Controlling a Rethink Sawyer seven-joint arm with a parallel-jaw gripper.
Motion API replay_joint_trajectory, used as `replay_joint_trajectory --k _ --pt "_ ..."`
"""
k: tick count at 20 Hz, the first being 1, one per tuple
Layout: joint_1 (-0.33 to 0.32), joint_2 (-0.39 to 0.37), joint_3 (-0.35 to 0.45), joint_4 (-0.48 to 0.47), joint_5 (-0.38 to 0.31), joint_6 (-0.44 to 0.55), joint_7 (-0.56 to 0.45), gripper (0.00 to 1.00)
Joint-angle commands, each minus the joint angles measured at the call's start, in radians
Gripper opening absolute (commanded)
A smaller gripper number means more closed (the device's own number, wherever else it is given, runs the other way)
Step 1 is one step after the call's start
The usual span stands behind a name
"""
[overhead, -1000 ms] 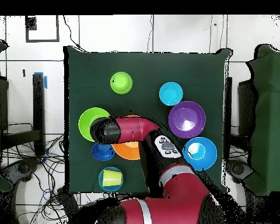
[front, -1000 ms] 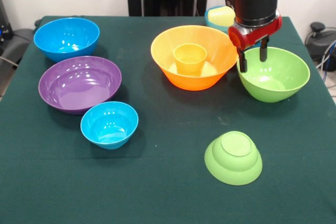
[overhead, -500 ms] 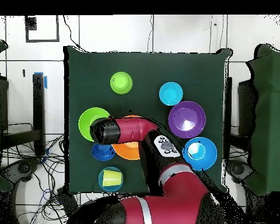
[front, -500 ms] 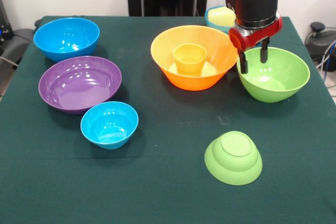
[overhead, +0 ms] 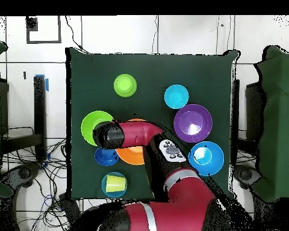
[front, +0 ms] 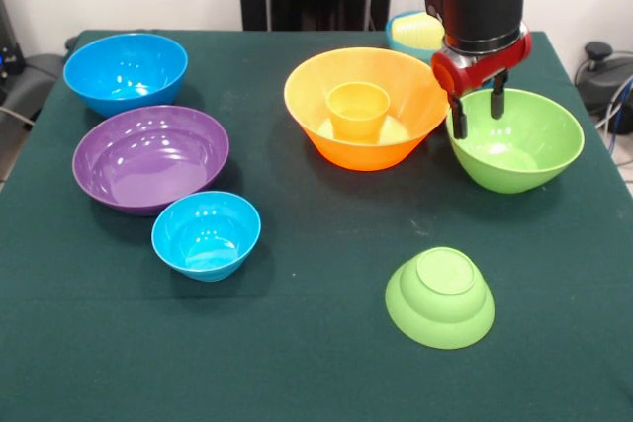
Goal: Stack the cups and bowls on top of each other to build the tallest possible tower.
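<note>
- Green baize covers the desk (front: 326,363), and across it nothing has shifted over the last second: every bowl and cup sits where it sat, so no stacking has been gained.
- Red and black, the arm has not moved either; the gripper (front: 477,109) is still over the near-left rim of the large lime green bowl (front: 519,140) and now holds there.
- Its jaws stand apart, one tip outside the rim and one inside, not yet closed on the wall, so I judge a rim grasp is being lined up.
- Just left of that bowl sits the large orange bowl (front: 396,96) with the yellow cup (front: 358,111) upright inside it: the only nesting so far.
- At far left stands the large blue bowl (front: 126,71), with the purple bowl (front: 150,157) nearer, and the small light blue bowl (front: 206,234) nearer again, all upright and separate.
- Near and right of centre, the small lime green bowl (front: 440,296) lies upside down, alone.
- Behind the arm, another light blue bowl (overhead: 114,184) carries the pale yellow cup (overhead: 115,183) lying on its side; the overhead view also shows a dark blue bowl (overhead: 104,157) partly under the arm.
- Most of the tower remains to be built.
</note>
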Motion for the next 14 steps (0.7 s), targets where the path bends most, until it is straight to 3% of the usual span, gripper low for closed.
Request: replay_joint_trajectory --k 1,14 --pt "0.023 0.037 0.009 -0.050 -0.010 0.032 0.121 1.00" --pt "-0.011 0.073 0.011 -0.113 -0.039 0.081 0.046 1.00"
